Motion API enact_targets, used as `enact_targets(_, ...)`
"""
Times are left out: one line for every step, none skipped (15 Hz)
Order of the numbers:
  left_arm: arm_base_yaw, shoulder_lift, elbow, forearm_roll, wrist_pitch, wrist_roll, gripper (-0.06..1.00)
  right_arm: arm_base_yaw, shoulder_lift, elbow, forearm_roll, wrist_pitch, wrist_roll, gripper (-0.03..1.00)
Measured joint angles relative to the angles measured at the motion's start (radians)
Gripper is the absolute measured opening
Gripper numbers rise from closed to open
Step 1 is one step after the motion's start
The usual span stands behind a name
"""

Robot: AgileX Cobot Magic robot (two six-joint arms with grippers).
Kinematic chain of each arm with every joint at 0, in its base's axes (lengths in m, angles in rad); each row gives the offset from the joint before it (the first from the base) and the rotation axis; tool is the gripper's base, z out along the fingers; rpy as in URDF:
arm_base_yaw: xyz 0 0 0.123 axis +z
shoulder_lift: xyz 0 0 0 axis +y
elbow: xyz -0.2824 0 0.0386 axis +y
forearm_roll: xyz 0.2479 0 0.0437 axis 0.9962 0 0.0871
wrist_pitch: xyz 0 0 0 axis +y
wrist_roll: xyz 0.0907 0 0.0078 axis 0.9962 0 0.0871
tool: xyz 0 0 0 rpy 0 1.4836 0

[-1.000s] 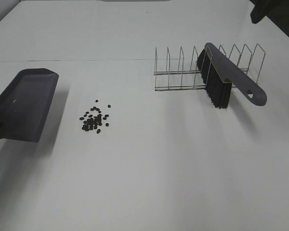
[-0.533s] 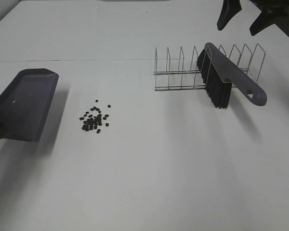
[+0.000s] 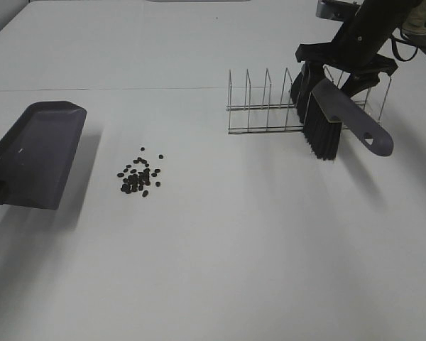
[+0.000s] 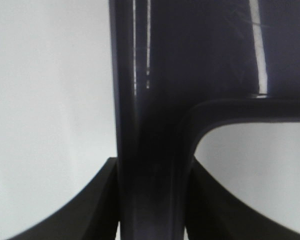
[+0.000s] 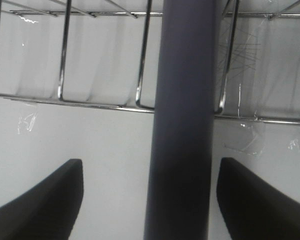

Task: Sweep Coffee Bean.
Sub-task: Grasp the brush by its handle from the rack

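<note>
The coffee beans (image 3: 140, 175) lie in a small dark cluster on the white table, left of centre. A dark purple dustpan (image 3: 35, 153) hovers tilted to their left. My left gripper (image 4: 152, 205) is shut on its handle (image 4: 155, 100). A purple brush (image 3: 334, 117) with black bristles leans in a wire rack (image 3: 263, 103) at the back right. My right gripper (image 3: 331, 77) is open and straddles the brush's back. In the right wrist view its fingers (image 5: 45, 195) stand apart from the brush (image 5: 185, 100) on both sides.
The rack's thin wire dividers (image 5: 65, 55) rise close around the brush. The white table (image 3: 234, 249) stretches between the beans and the rack. A fold line in the table cover runs across the back.
My right gripper has come down from the top right corner onto the brush and its jaws have narrowed a little. Dustpan, beans and brush have not moved.
</note>
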Motion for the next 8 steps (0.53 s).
enact_targets(0.000,0.000,0.000,0.000,-0.004,0.000,0.33,0.000,0.011,0.000,-0.007,-0.009,-0.001,0.67)
enact_targets(0.000,0.000,0.000,0.000,-0.009,0.000,0.33,0.000,0.020,0.000,-0.023,-0.009,-0.001,0.65)
enact_targets(0.000,0.000,0.000,0.000,-0.013,0.000,0.33,0.000,0.023,0.000,-0.051,-0.008,-0.001,0.64)
enact_targets(0.000,0.000,0.000,0.000,-0.016,0.000,0.33,0.000,0.025,0.000,-0.089,-0.002,0.000,0.62)
enact_targets(0.000,0.000,0.000,0.000,-0.018,0.000,0.33,0.000,0.025,0.000,-0.123,0.013,0.001,0.58)
enact_targets(0.000,0.000,0.000,0.000,-0.020,0.000,0.33,0.000,0.025,-0.001,-0.130,0.034,0.001,0.49)
enact_targets(0.000,0.000,0.000,0.000,-0.022,0.000,0.33,0.002,0.025,-0.001,-0.126,0.048,0.001,0.42)
enact_targets(0.000,0.000,0.000,0.000,-0.024,0.000,0.33,0.002,0.025,-0.001,-0.115,0.053,0.001,0.38)
